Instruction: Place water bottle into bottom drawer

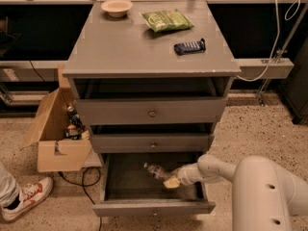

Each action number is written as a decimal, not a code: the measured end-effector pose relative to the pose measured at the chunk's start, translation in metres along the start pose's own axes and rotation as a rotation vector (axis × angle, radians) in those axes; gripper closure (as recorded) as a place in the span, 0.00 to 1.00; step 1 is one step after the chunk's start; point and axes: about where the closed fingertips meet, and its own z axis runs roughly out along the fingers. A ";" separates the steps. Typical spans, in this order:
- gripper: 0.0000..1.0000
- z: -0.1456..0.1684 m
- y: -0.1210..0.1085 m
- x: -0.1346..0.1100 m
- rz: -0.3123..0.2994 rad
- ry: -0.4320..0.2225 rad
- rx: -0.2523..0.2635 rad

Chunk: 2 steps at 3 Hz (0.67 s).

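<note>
The water bottle (155, 171) is a small clear ribbed bottle, tilted with its cap up to the left, inside the open bottom drawer (151, 206) of the grey cabinet. My gripper (171, 180) reaches into the drawer from the right and is opening at the bottle's lower end. The white arm (216, 169) stretches in from the lower right. The bottle is low over the dark drawer floor; I cannot tell whether it touches it.
The two upper drawers (151, 112) are slightly open. On the cabinet top lie a green chip bag (166, 19), a dark blue packet (189, 46) and a tan bowl (117, 6). An open cardboard box (55, 136) stands at the left, with a person's shoe (25, 199) near it.
</note>
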 end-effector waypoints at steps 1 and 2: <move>0.50 0.013 -0.005 0.002 0.017 -0.006 -0.010; 0.26 0.033 -0.005 0.002 0.022 -0.015 -0.054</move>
